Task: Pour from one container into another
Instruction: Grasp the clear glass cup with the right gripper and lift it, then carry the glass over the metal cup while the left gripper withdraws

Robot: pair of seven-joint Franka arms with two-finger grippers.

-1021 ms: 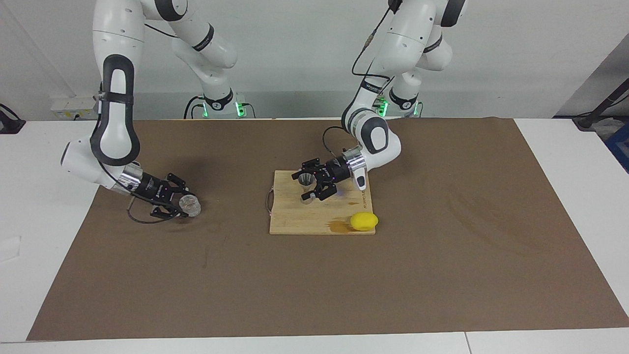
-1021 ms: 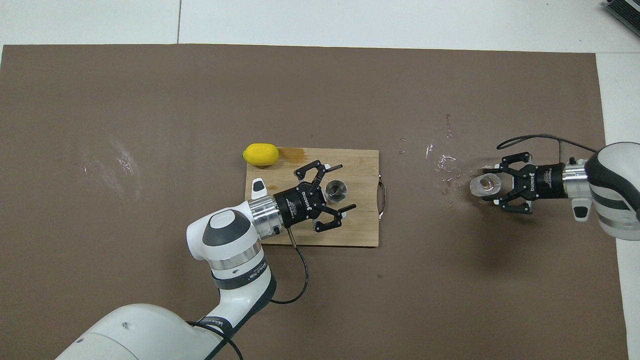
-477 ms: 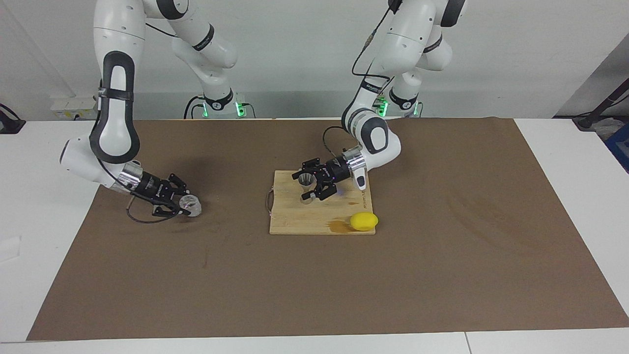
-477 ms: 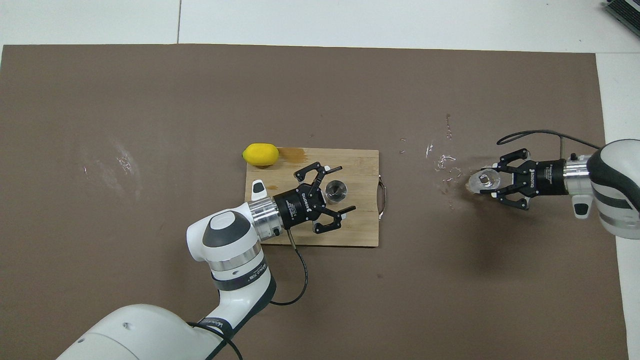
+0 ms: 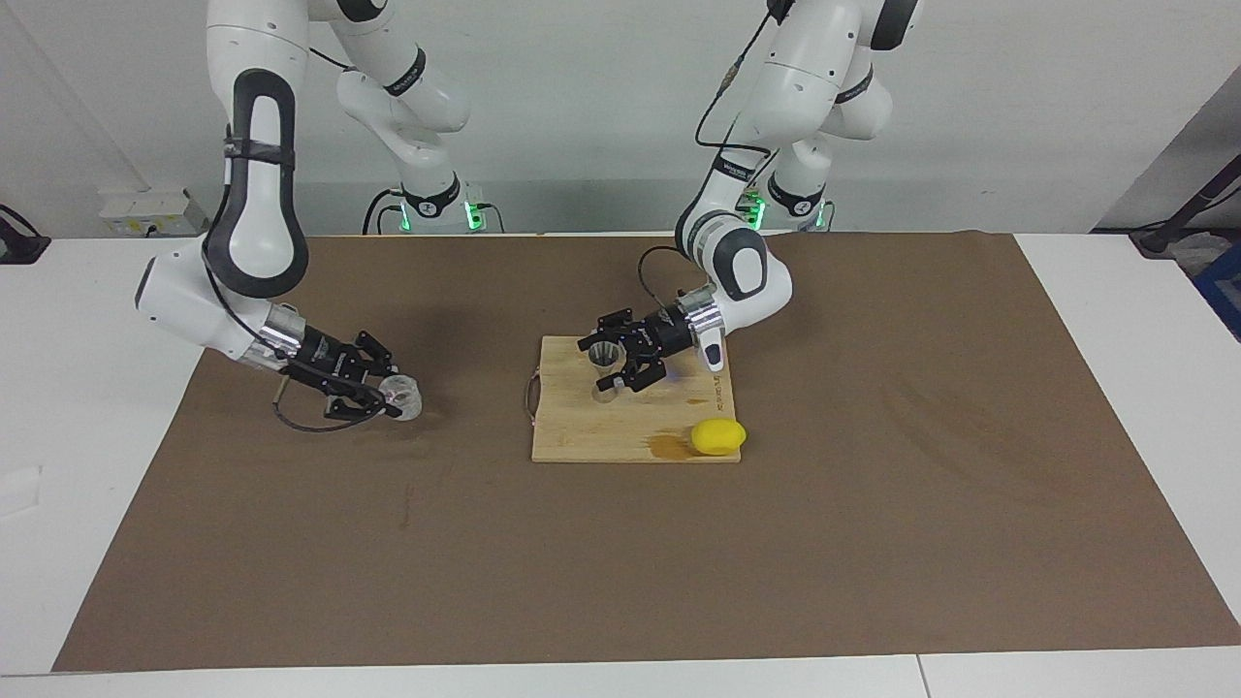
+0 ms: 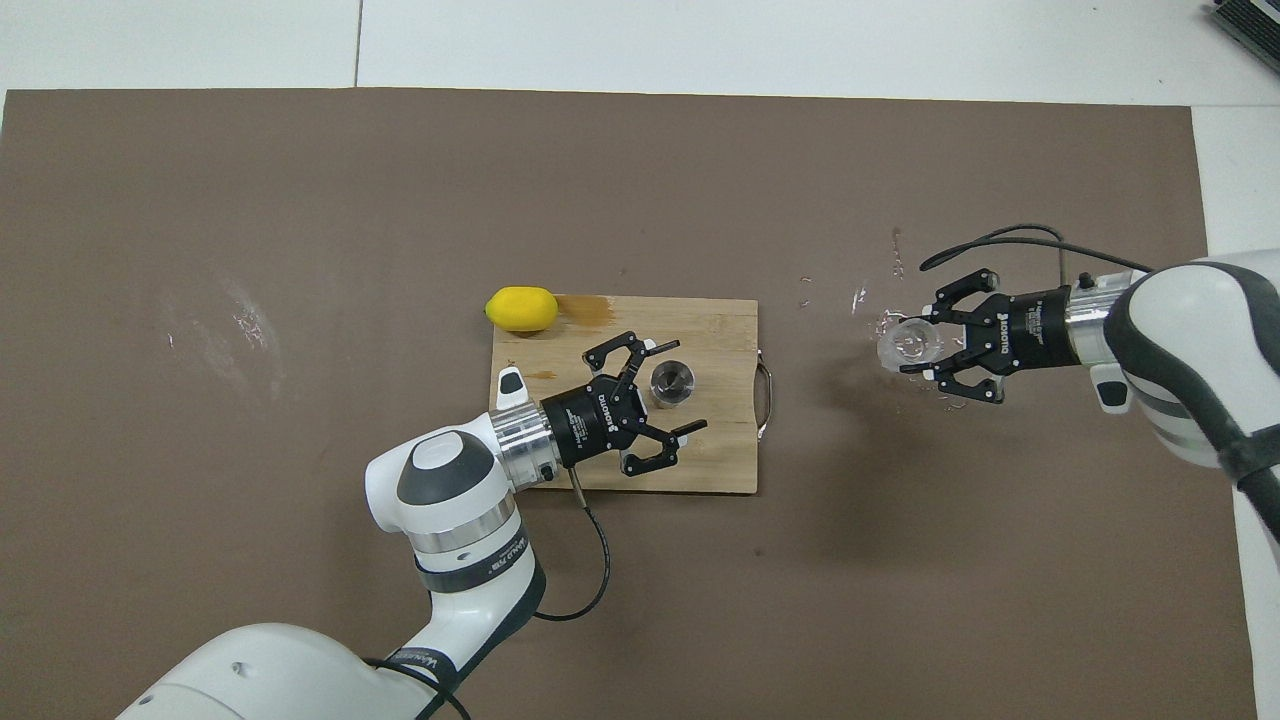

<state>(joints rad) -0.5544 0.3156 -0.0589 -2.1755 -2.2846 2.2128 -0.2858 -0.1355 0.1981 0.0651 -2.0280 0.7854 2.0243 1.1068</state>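
The right gripper (image 5: 386, 396) (image 6: 925, 347) is holding the glass cup (image 5: 402, 396) (image 6: 910, 345) with its fingers squeezing the cup from both sides. The cup is tipping a bit and is hanging just over the brown mat (image 5: 873, 485) (image 6: 300, 200), toward the right arm's end of the table, well apart from the wooden board (image 5: 630, 427) (image 6: 720, 470). The metal jigger (image 5: 605, 364) (image 6: 672, 382) is standing upright on the board. The left gripper (image 5: 606, 364) (image 6: 675, 385) is hovering by the jigger with its fingers spread wide open, one on each side of the jigger and not touching it. A yellow lemon (image 5: 718, 436) (image 6: 521, 308) is lying at the corner of the board, farther from the robots than the jigger, beside a wet brown stain on the wood.
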